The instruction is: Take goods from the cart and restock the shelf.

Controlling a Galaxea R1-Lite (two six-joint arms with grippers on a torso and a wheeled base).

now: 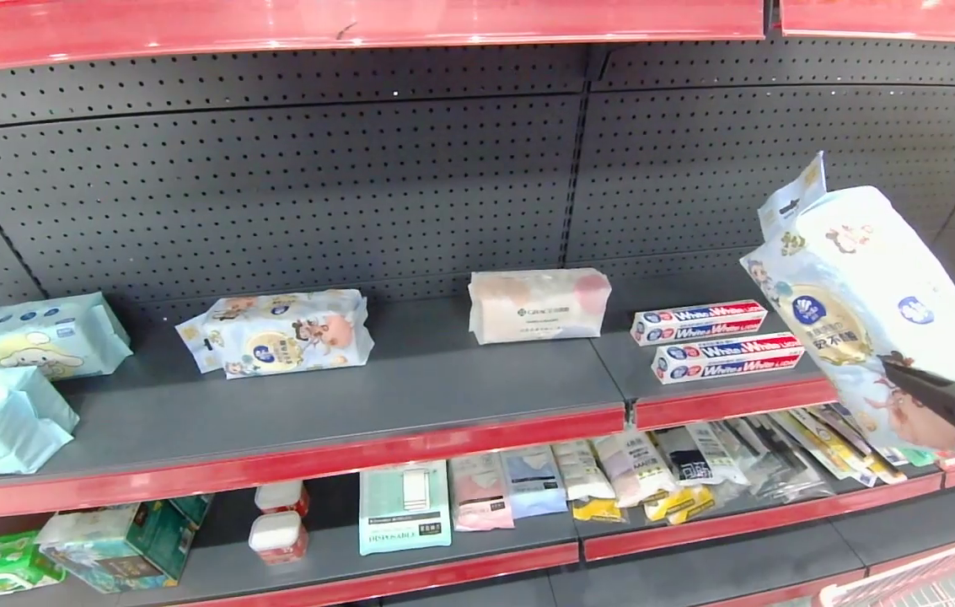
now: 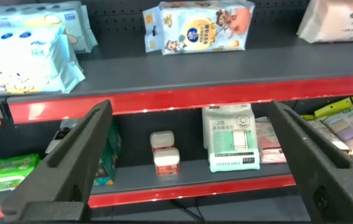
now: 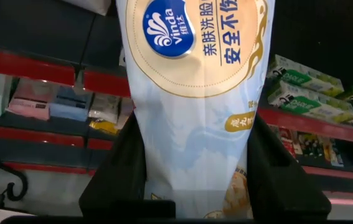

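Left gripper (image 2: 190, 107) spread, empty, facing the shelf (image 1: 410, 396). On the shelf, left to right: 2 blue packs (image 1: 30, 335), cartoon pack (image 1: 279, 330), pink pack (image 1: 538, 303), 2 toothpaste boxes (image 1: 717, 340). At their 3 o'clock, right gripper (image 3: 195, 124) clamps the held pack (image 1: 856, 287), tilted, in the air.

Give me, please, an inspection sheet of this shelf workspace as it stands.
Surface: grey middle shelf, large bare stretches between goods.
Job's things: tissue pack held up at the shelf's right end; matching pack lying on the shelf.
Clutter: flat packets overlapping untidily on the lower shelf.
Grippers: right gripper shut on the tissue pack; left gripper open, empty.
Cables: one looped black cable, low down.
Surroundings: pegboard back wall, toothpaste boxes, cart rim at the lower right.
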